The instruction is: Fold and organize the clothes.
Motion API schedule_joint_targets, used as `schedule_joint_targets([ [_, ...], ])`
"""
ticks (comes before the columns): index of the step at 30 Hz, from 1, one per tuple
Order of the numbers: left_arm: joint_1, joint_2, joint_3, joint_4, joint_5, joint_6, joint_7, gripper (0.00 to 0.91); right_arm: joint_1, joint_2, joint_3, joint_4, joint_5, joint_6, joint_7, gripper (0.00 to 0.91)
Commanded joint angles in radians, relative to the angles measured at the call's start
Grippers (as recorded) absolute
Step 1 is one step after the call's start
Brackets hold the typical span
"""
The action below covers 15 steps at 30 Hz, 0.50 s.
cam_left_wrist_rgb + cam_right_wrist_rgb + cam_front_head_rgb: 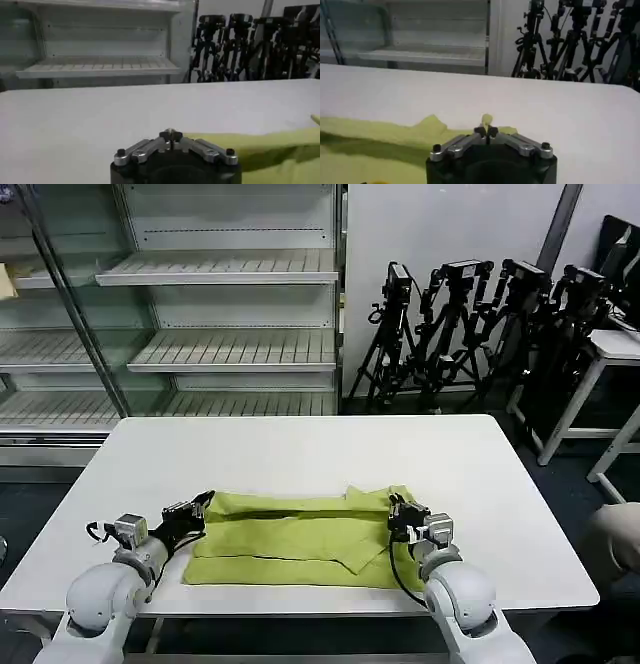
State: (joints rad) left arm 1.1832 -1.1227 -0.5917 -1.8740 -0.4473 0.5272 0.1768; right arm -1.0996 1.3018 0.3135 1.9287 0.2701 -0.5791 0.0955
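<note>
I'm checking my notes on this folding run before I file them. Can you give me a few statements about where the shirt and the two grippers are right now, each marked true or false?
1. The lime shirt lies on the white table. True.
2. The left gripper is at the shirt's left end. True.
3. The right gripper hangs wide open above the table. False: its fingers are shut, with a bit of lime fabric pinched between the tips.
4. The shirt is spread out flat in one layer. False: it is folded into a long band with overlapping layers.
5. The shirt sits on the shelf unit. False: it is on the table.
</note>
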Motion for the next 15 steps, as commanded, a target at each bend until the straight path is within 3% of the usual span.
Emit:
schedule_joint_targets([
  [1,0.084,-0.003,-0.012,-0.060,0.004,-0.007,0.000,0.020,-0.057,-0.006,0.004,0.061,0.000,0.000,0.001,0.000],
  [15,0.119,-0.005,-0.006,-0.081,0.020,-0.012,0.002,0.020,-0.072,-0.006,0.025,0.073,-0.007,0.001,-0.015,0.000],
])
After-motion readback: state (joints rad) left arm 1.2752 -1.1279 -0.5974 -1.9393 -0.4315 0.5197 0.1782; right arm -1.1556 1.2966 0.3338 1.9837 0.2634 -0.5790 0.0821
